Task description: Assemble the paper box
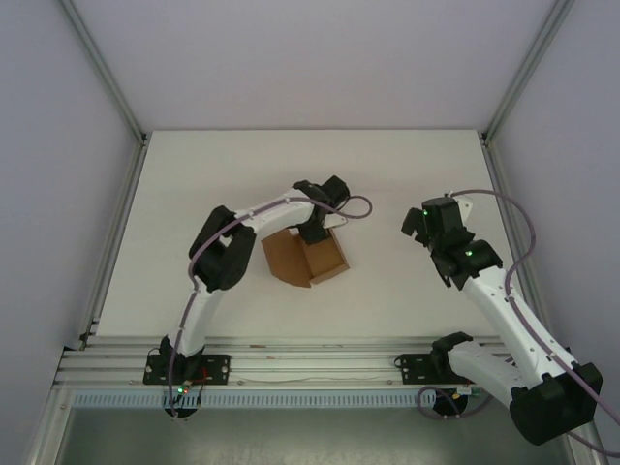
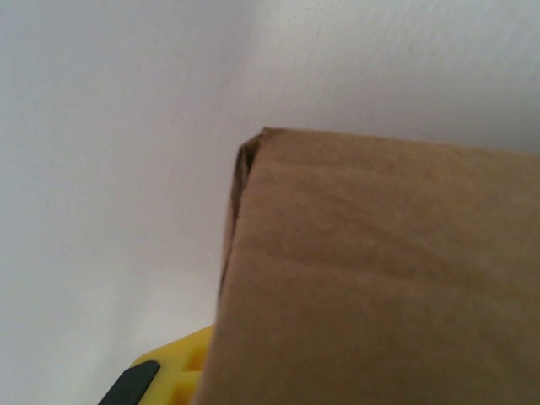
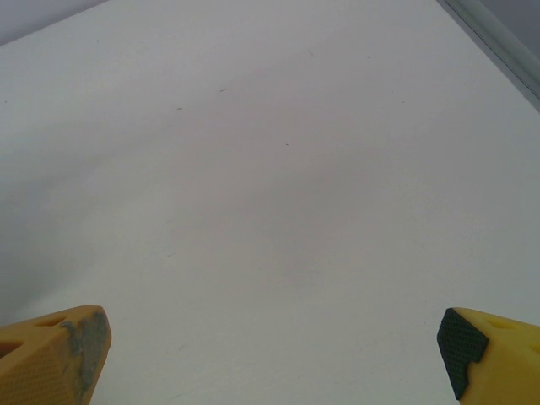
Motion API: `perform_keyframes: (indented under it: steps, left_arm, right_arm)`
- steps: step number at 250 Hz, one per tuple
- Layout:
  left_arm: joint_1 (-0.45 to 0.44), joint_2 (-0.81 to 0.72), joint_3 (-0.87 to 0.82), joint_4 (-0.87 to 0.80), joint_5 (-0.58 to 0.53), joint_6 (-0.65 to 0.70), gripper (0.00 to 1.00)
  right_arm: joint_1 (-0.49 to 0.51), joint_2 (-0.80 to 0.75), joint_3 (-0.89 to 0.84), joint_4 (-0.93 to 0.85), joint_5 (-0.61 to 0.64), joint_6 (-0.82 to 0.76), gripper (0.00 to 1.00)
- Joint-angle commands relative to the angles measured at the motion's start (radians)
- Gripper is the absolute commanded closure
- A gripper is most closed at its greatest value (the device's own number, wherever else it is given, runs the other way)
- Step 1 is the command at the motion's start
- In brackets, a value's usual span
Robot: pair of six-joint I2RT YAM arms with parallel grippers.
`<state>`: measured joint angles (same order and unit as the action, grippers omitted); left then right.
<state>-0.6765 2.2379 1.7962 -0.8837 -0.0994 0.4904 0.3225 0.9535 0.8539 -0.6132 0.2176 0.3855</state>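
Roughly half done: paper box [image 1: 305,257] mid-table [image 1: 194,194], walls partly up, big flap lying out at 9 o'clock, top unclosed; left gripper [image 1: 315,231] pinched on its 12 o'clock wall, right gripper [image 3: 272,342] spread empty at 3 o'clock.

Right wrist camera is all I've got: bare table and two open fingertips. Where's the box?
Observer: The box sits in the middle of the table, off to the left of your right gripper and not touching it.
Operator: Is it folded up?
Observer: Partly. Some walls stand up, and the top is open.
Operator: And the left gripper?
Observer: The left gripper is down at the box's far side, shut, with cardboard right against it. Whether it pinches the cardboard, I can't tell.
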Motion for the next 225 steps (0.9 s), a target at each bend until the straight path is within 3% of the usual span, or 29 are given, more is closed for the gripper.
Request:
perform_keyframes:
  steps: [1, 52, 103, 122, 225]
  left_arm:
    - [-0.021, 0.099, 0.076, -0.052, -0.183, 0.027, 1.00]
    - [-0.035, 0.203, 0.154, -0.104, -0.239, 0.003, 1.00]
    - [-0.035, 0.160, 0.159, -0.104, -0.171, 0.026, 0.64]
    - [-0.035, 0.124, 0.158, -0.104, -0.141, 0.060, 0.62]
    - [-0.033, -0.053, 0.175, -0.153, -0.016, 0.182, 0.18]
  right_arm:
    - [-0.010, -0.012, -0.012, -0.016, 0.024, 0.010, 0.00]
    - [-0.012, -0.016, -0.038, -0.006, 0.038, 0.016, 0.00]
    - [-0.012, -0.031, -0.049, -0.008, 0.030, 0.010, 0.00]
    - [-0.013, -0.043, -0.051, -0.005, 0.016, 0.000, 0.00]
    - [-0.013, -0.085, -0.044, 0.051, -0.129, -0.121, 0.00]
